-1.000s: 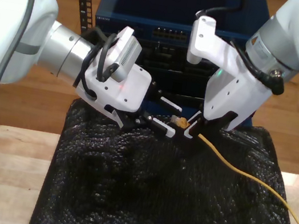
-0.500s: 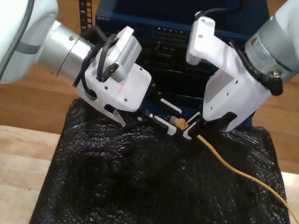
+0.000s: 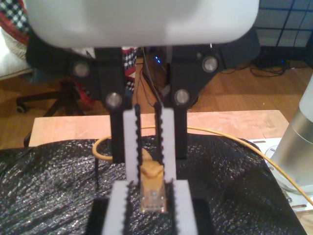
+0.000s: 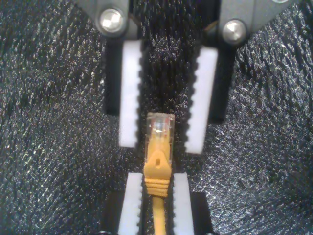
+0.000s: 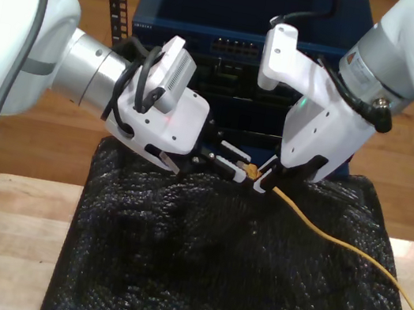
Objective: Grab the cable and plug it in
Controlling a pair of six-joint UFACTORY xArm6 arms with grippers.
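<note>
Finding: my second gripper (image 5: 264,180) is clamped on the cable (image 5: 321,233), gripping the orange boot just behind the clear plug (image 4: 160,126). The plug tip stands proud of the pads and is free.

My first gripper (image 5: 229,167) faces it with its jaws parted. Its fingers (image 4: 129,107) stand either side of the plug tip with a gap on each side, and it holds nothing.

Assessment: this looks like a handover. The plug is held out above the black padded mat (image 5: 169,277) so the other jaws can close on it squarely.

Orientation: the plug's long axis runs along the line between the two grippers, with the tip toward the exterior view's left. It points at my first gripper, not at the blue rack unit (image 5: 215,20) behind. From the boot, the cable trails over the mat toward the exterior view's lower right
</note>
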